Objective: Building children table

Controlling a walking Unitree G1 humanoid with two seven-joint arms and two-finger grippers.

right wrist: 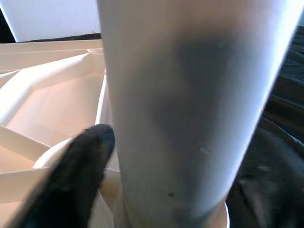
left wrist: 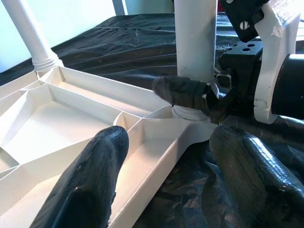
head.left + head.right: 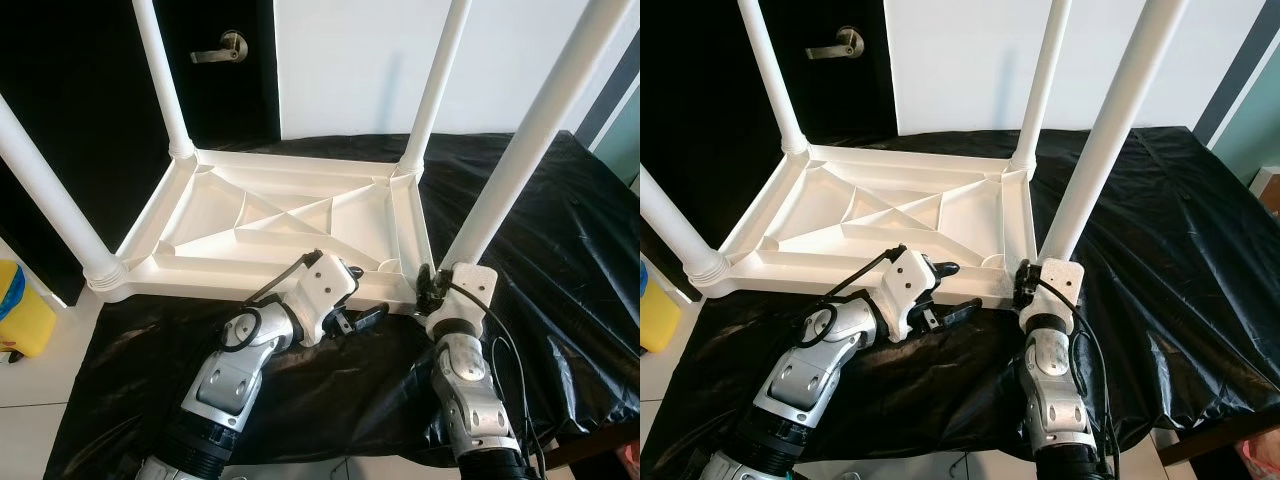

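Fingers of your right gripper (image 2: 199, 97) clamp the near-right leg (image 3: 505, 180) at its socket; your left gripper (image 3: 945, 295) gapes over the upturned tabletop (image 3: 290, 215) on black sheeting (image 3: 560, 230). Probably seating the last leg: next, twist firmly, keeping it upright.

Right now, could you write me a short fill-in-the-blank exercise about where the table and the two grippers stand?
1. The white table top lies upside down on a ____ sheet.
2. ____ white legs stand up from its corners.
3. The right gripper grips the base of the near-right leg; its fingers are ____ on it.
4. The left gripper straddles the table's near edge, its fingers ____.

Missing words: black; four; shut; open
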